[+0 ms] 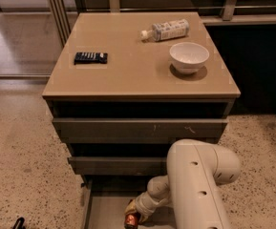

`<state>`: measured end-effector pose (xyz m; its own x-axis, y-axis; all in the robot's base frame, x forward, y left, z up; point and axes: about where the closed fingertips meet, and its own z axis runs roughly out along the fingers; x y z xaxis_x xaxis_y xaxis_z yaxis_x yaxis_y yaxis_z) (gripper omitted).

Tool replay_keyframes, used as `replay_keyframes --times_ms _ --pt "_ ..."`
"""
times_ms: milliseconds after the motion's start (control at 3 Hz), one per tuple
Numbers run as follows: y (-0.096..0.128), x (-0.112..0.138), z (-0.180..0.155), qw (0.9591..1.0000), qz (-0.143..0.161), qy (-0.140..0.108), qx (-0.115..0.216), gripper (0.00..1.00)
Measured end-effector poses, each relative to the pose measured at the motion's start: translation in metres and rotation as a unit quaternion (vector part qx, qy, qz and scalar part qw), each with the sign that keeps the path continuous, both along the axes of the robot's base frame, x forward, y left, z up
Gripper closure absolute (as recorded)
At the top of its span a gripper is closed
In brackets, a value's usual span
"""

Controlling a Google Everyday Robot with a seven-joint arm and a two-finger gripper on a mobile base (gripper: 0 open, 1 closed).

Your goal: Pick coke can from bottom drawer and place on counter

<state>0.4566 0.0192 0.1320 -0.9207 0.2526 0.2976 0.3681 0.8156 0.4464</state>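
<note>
The bottom drawer (106, 213) is pulled open at the lower edge of the camera view, and its grey floor shows. The coke can (130, 220), small and red-orange, stands in it near the middle, partly cut off by the frame edge. My gripper (136, 211) is down inside the drawer, right at the top of the can and touching or nearly touching it. The cream-coloured arm (197, 185) bends down from the right and hides the drawer's right half. The tan counter (132, 70) tops the cabinet.
On the counter stand a white bowl (189, 57) at the right, a white-labelled plastic bottle (166, 30) lying at the back, and a dark flat packet (90, 57) at the left. The two upper drawers (137, 128) are closed. Speckled floor (23, 151) lies to the left.
</note>
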Motion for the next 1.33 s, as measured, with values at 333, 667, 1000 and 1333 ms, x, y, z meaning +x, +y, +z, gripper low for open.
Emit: replay_keyframes --times_ms 333,667,1000,1333 --pt "0.0 0.0 0.0 1.0 0.0 0.0 0.0 0.73" --pt "0.0 0.0 0.0 1.0 0.0 0.0 0.0 0.97" --pt "0.005 -0.002 0.014 0.9991 0.04 0.006 0.014 1.0" --pt "-0.005 -0.001 0.064 0.9968 0.068 -0.01 0.042 1.0"
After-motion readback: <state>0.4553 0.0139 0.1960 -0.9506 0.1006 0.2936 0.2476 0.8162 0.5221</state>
